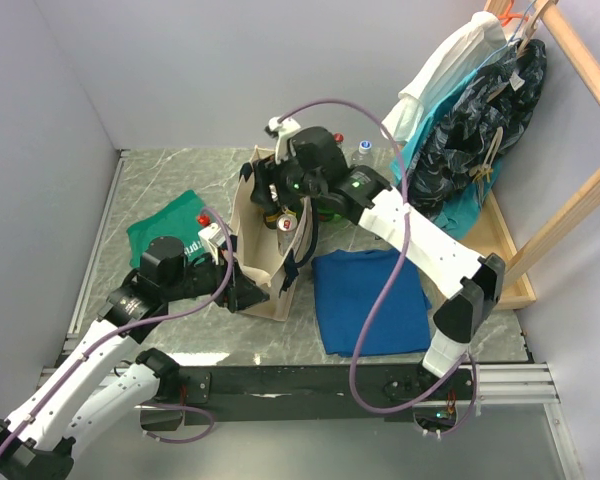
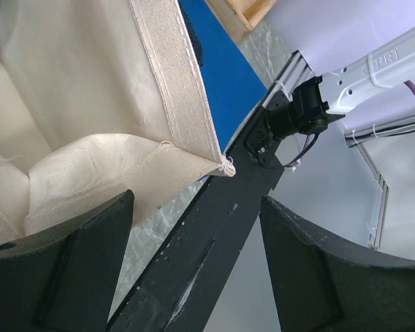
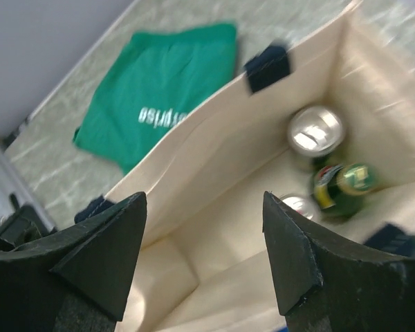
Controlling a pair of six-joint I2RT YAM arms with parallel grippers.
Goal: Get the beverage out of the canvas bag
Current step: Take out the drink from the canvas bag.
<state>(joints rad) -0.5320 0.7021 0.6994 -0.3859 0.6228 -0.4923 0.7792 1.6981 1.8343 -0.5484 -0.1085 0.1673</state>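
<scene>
The cream canvas bag (image 1: 265, 262) with navy straps stands upright mid-table, its mouth open. Inside it, the right wrist view shows beverages: a silver can top (image 3: 317, 129), a second silver top (image 3: 301, 205) and a green-labelled bottle (image 3: 342, 183). My right gripper (image 1: 280, 200) (image 3: 203, 197) hangs open over the bag's mouth, pointing down into it, with nothing between its fingers. My left gripper (image 1: 248, 292) (image 2: 197, 200) is open beside the bag's near top corner. One finger lies against the canvas and nothing is held.
A green cloth with white lettering (image 1: 170, 228) (image 3: 166, 90) lies left of the bag. A flat blue folded cloth (image 1: 370, 300) lies to its right. A clear bottle (image 1: 362, 152) stands behind my right arm. Clothes hang on a wooden rack (image 1: 500, 120) at far right.
</scene>
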